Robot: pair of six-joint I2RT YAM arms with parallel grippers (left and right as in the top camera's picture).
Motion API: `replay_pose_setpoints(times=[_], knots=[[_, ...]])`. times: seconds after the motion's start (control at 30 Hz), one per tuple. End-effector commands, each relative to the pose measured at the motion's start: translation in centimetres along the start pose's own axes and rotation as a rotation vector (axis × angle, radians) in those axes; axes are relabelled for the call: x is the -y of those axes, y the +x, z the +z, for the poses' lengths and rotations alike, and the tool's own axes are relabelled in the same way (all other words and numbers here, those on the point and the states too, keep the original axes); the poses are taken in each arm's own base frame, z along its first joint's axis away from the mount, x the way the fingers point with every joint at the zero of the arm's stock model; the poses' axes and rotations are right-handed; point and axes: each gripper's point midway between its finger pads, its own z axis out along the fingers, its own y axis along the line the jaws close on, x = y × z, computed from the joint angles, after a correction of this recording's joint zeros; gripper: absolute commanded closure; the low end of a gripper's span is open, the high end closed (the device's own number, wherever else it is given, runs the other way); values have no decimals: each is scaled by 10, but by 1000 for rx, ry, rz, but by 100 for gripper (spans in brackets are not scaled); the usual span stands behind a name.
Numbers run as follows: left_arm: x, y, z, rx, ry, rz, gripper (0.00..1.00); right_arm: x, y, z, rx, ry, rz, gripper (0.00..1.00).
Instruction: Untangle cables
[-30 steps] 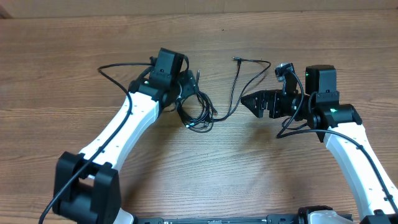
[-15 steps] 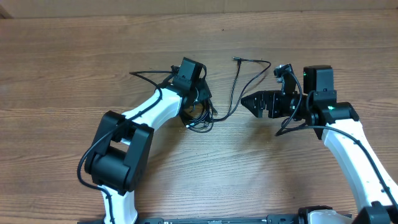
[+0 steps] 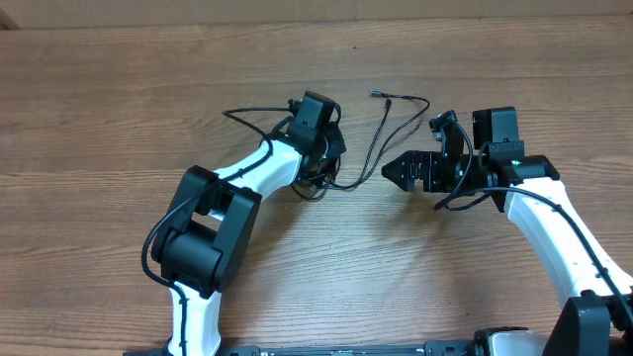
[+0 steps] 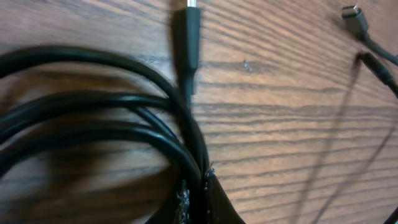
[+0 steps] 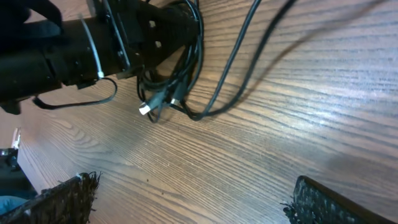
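The cables lie as a dark bundle [image 3: 318, 178] near the table's middle. Two loose cords run from the bundle up to plug ends at the back. My left gripper [image 3: 321, 158] sits on the bundle's upper side, shut on a few black strands [image 4: 186, 155]. A silver-tipped plug [image 4: 193, 28] lies just ahead of it. My right gripper [image 3: 391, 170] stands open to the right of the bundle, pointing at it, with only bare wood between its fingers [image 5: 62, 199]. In the right wrist view the bundle [image 5: 174, 93] lies at the left gripper [image 5: 180, 28].
The wooden table [image 3: 119, 119] stretches out on all sides. The left arm's own thicker black wire [image 3: 247, 117] arcs out behind its wrist. Two more plug ends [image 4: 354, 15] lie on the wood further right.
The left arm has swung right onto the bundle and its jaws have closed on the strands. The bundle has shifted slightly up and left. The right arm has lowered a little.
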Motion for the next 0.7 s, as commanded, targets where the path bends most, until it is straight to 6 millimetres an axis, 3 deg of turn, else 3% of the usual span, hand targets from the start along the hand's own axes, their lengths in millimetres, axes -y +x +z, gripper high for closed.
replay_pose_setpoints(times=[0.0,0.17,0.27,0.33,0.5,0.67], knots=[[5,-24,-37,49,16,28,96,-9,-3,-1,-3,-37,88,0],[22,-53,-101,140,64,18,96,-23,0,1,-29,-99,220,0],[26,-61,-127,186,68,14,96,-12,5,10,-26,-6,327,0],[26,-61,-131,186,62,14,96,0,11,19,-19,94,453,0],[16,-52,-129,149,22,6,96,12,10,44,58,296,392,0],[9,-44,-128,116,-6,4,96,23,15,54,120,416,531,0]])
